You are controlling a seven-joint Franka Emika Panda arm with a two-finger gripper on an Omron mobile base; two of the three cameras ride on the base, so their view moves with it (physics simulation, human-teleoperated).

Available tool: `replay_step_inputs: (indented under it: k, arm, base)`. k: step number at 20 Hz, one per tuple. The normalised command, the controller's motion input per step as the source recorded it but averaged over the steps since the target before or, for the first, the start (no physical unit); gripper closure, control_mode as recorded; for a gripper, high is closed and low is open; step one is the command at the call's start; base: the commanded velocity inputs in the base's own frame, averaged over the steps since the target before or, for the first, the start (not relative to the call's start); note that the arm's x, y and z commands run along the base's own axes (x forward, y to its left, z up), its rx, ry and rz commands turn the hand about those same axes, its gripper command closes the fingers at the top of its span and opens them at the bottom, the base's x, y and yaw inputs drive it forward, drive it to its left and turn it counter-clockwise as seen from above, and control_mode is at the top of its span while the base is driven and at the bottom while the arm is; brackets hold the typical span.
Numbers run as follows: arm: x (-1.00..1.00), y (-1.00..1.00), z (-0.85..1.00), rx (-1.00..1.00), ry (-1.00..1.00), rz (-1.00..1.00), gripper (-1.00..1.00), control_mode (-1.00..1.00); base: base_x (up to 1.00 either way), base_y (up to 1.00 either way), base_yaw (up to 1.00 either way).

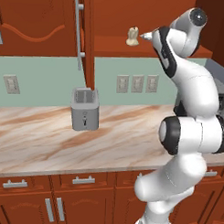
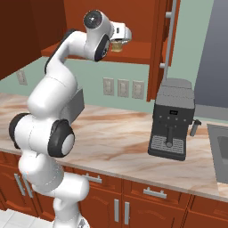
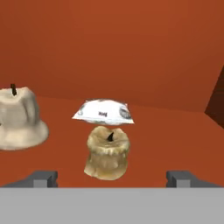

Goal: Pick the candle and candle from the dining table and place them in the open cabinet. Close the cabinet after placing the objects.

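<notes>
Hand view puts the tan-yellow candle [image 3: 107, 152] at lower centre, standing on the cabinet shelf [image 3: 175, 144] with its dark wick pointing toward the top of the frame, so its short long axis runs bottom to top; it looks upright and settled. At the left edge of that frame the pale cream candle [image 3: 19, 118] also stands on the shelf, wick up, well apart from the tan one. A small white packet [image 3: 104, 111] lies flat just behind the tan candle, toward the middle of the frame. The gripper [image 3: 117, 178] has its two dark fingertips [image 3: 43, 178] spread wide at the bottom corners, one on each side of the tan candle and touching nothing, so the candle is free. In the left base view the cream candle [image 1: 132, 37] shows at upper centre on the shelf, beside the arm's hand. Judging by this, both candles are already placed in the cabinet; what appears to remain is drawing the hand out and swinging the open cabinet door [image 1: 87, 35], with its long silver handle [image 1: 79, 26] in the upper left of centre, shut.
</notes>
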Motion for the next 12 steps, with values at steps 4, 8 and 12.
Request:
replay_step_inputs:
  k: [4, 8, 12]
  arm:
    - [-0.74, 0.00, 0.00, 0.00, -0.08, 0.01, -1.00, -1.00]
    - [-0.51, 0.00, 0.00, 0.00, -0.04, 0.02, -1.00, -1.00]
    - [-0.53, 0.00, 0.00, 0.00, -0.02, 0.03, -1.00, -1.00]
  base:
    - [0.00, 0.00, 0.00]
    - [0.00, 0.00, 0.00]
    - [0.00, 0.00, 0.00]
